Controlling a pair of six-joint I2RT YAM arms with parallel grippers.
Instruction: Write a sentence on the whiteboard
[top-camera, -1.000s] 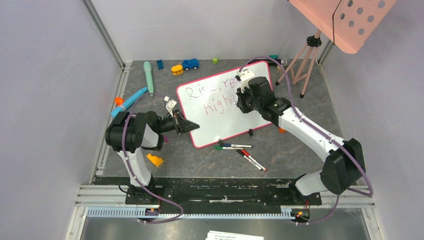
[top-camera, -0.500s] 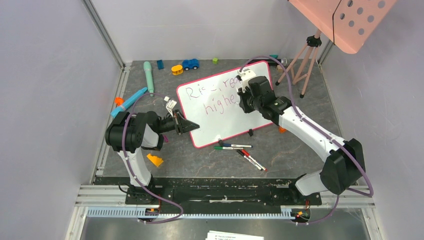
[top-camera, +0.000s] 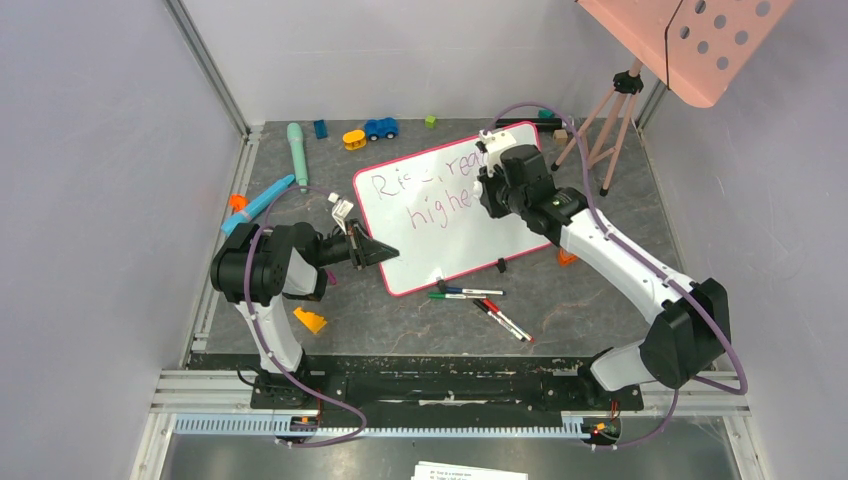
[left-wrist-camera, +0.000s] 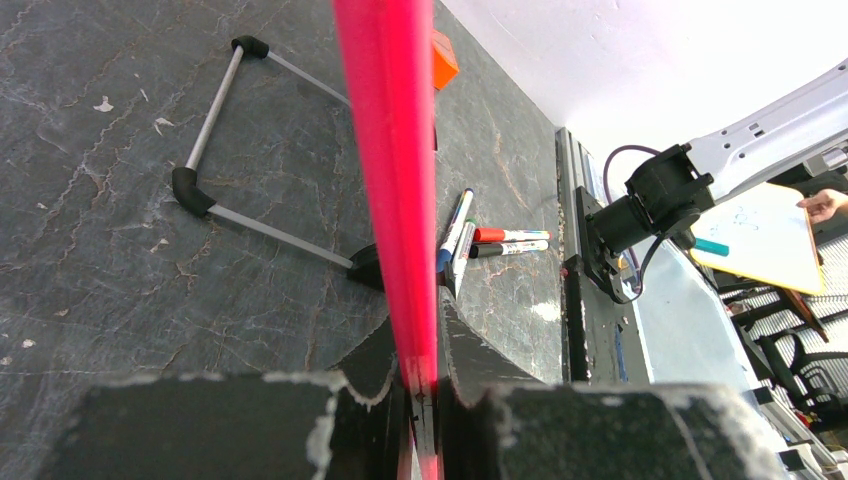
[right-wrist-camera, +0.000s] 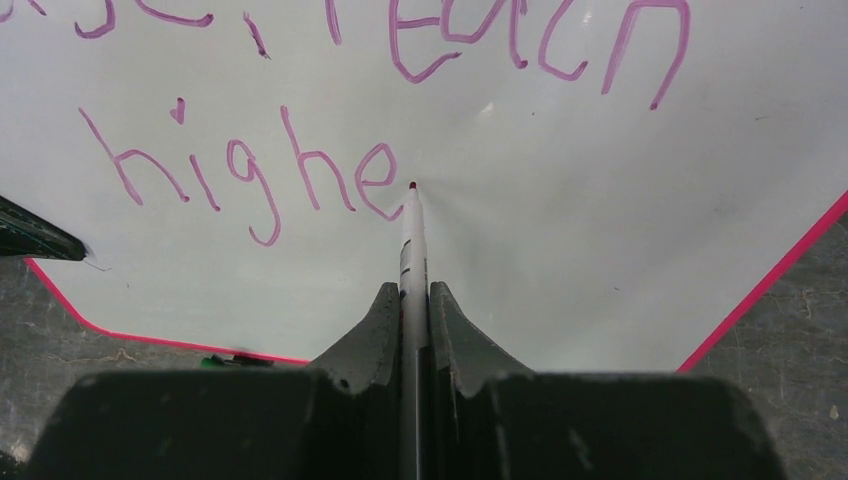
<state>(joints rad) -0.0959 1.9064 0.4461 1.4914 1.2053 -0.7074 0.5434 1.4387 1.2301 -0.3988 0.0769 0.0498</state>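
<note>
Shifted slightly right over the mid-table whiteboard (top-camera: 440, 245), the right gripper (right-wrist-camera: 413, 292) pinches a marker (right-wrist-camera: 411, 235), its tip, hidden from above, just past "highe" in the sentence (right-wrist-camera: 240, 175); the left gripper (left-wrist-camera: 415, 345) clamps the board's rim.

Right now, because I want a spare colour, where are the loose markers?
In the top view, the loose markers lie on the table just off the near edge of the whiteboard, slightly right of centre.

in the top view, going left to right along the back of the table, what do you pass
teal tube → dark blue block → yellow toy → blue toy car → small green cube → tripod
</note>
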